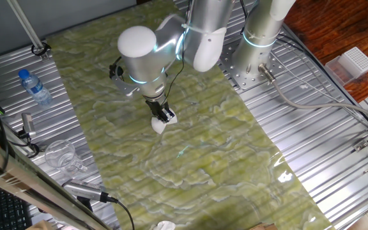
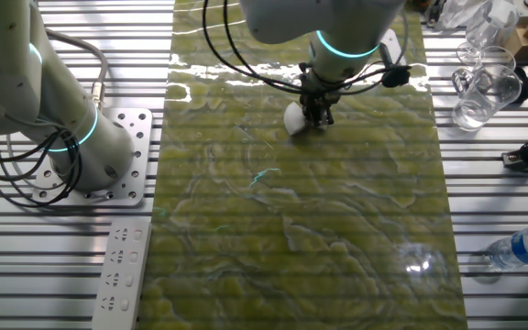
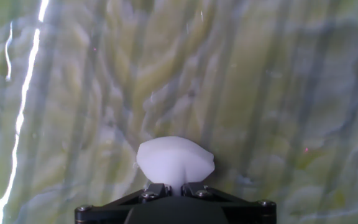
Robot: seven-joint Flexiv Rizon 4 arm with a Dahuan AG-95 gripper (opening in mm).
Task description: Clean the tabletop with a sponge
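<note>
**Jaws closed on the sponge, low over the green sheet**

The jaws are closed on the sponge (image 1: pixel 159 125) and pinch it at its middle, in all three views.

In one fixed view, the gripper (image 1: pixel 165 117) points down from the silver arm, and the white sponge sticks out below and to the left of the fingertips. It sits on or just above the tabletop (image 1: pixel 222 160); I cannot tell if it touches. The tabletop is a glossy yellow-green sheet with pale wavy veins, and it runs diagonally between ribbed grey metal panels (image 1: pixel 318 128). On the left panel stands a plastic water bottle (image 1: pixel 34 87), and nearer the camera stands a clear glass cup (image 1: pixel 61 154). A white ridged box (image 1: pixel 354 62) rests on the brown wooden table at the right. A white crumpled scrap (image 1: pixel 165 225) lies at the bottom edge.

In the other fixed view, the gripper (image 2: pixel 319 114) holds the sponge (image 2: pixel 294 119) near the far end of the tabletop (image 2: pixel 337 238). The sponge projects to the left of the fingers. A white power strip (image 2: pixel 121 266) lies on the left panel, glass cups (image 2: pixel 486 87) stand at the upper right, and the water bottle (image 2: pixel 525 247) stands at the lower right.

In the hand view, the sponge (image 3: pixel 175 160) bulges wider than the fingertips (image 3: pixel 174 188), so its long axis goes left to right across the picture. The tabletop (image 3: pixel 260 81) fills the rest, with a bright reflection at the left.
</note>
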